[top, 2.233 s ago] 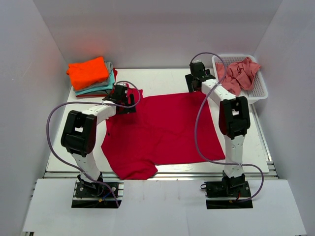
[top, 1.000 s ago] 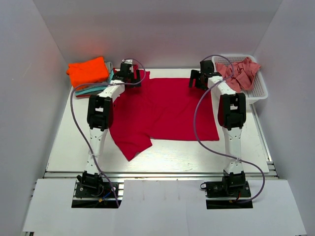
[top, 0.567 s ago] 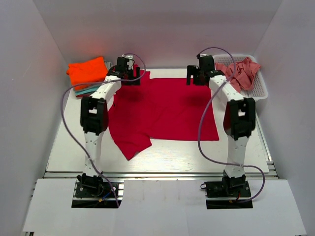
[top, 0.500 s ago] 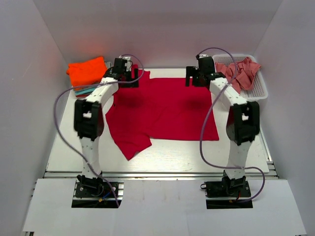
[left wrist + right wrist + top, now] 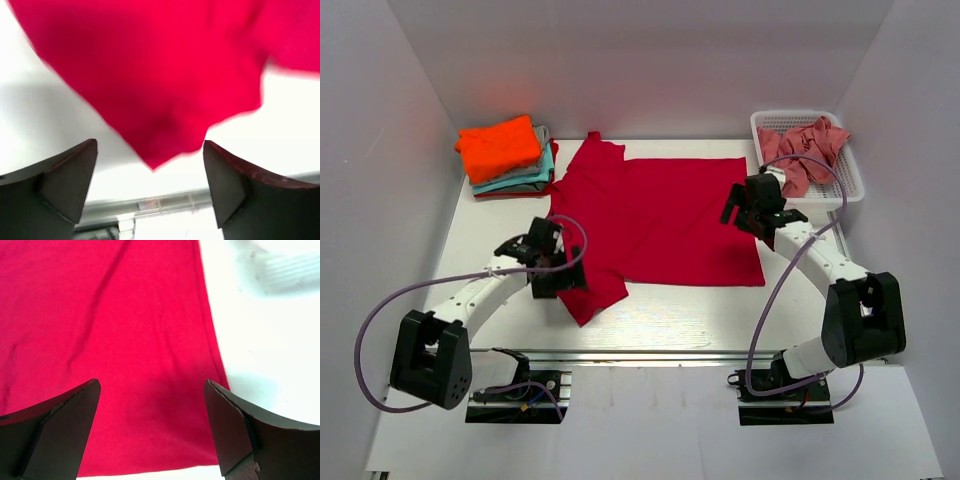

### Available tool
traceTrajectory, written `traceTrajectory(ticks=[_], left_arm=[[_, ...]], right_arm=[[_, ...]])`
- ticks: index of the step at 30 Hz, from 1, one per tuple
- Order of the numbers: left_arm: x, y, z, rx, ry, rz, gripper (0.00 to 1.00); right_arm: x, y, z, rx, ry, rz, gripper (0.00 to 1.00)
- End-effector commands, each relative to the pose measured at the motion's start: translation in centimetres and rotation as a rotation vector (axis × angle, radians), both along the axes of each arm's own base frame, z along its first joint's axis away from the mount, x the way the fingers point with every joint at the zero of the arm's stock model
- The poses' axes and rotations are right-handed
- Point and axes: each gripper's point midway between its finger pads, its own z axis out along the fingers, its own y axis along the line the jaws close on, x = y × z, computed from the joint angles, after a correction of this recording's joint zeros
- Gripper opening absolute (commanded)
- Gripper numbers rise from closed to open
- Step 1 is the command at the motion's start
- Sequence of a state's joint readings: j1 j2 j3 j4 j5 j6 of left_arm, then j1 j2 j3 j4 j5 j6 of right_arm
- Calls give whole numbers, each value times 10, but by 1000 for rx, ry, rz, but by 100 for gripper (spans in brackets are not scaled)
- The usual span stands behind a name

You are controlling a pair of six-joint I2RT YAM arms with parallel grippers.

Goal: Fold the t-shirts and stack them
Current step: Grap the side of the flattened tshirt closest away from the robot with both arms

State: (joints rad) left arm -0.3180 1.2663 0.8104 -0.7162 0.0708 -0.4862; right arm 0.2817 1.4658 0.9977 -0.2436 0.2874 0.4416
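Now the red shirt (image 5: 660, 215) lies spread across the middle of the table (image 5: 480, 240), the left end effector (image 5: 568, 275) above its near-left tip and the right end effector (image 5: 744, 206) above its right edge, both wide open and empty, so uneven pinches could skew the fold.

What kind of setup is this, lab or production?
Likely a lab test cell for laundry folding: white enclosure walls, a crimson t-shirt spread on the table, a folded stack, a mesh basket.

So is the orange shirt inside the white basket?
No, the orange shirt sits on the stack at the far left; the basket holds a pink shirt.
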Motion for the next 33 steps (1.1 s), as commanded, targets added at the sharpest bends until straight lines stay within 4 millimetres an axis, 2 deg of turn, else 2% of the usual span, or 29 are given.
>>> traceTrajectory(ticks=[1,3,6,10,14,17,19,22,23,25,28,33], left_arm=[[-50,-23,-11,-115,135,-43,94],[-68,-23,-23,-113,181,-57,86],[-85,-31,-34,-118,238,-99,82],[-93,-34,-46,-88,261,-124,74],[-81,-15,-62,49,235,-44,62],[-58,-10,-62,118,188,-15,59],[-50,-3,-62,171,177,3,54],[-50,0,-70,193,196,5,46],[-42,-6,-70,176,174,-8,26],[-40,-7,-69,174,165,-17,0],[-35,-2,-60,199,131,-3,0],[-38,3,-33,176,64,6,0]], right_arm=[[0,-16,16,1,-64,-115,90],[-9,-19,5,-8,-26,-130,90],[-22,-25,-6,-10,13,-156,90],[-42,-31,-19,-13,66,-163,90],[-57,-35,-33,-6,111,-158,90],[-73,-36,-44,-10,185,-132,90],[-95,-47,-54,-50,265,-154,90],[-119,-59,-58,-79,306,-178,90],[-123,-62,-58,-80,309,-186,90],[-129,-65,-58,-68,299,-210,90],[-130,-59,-60,-17,300,-201,88],[-133,-56,-75,13,339,-218,82]])
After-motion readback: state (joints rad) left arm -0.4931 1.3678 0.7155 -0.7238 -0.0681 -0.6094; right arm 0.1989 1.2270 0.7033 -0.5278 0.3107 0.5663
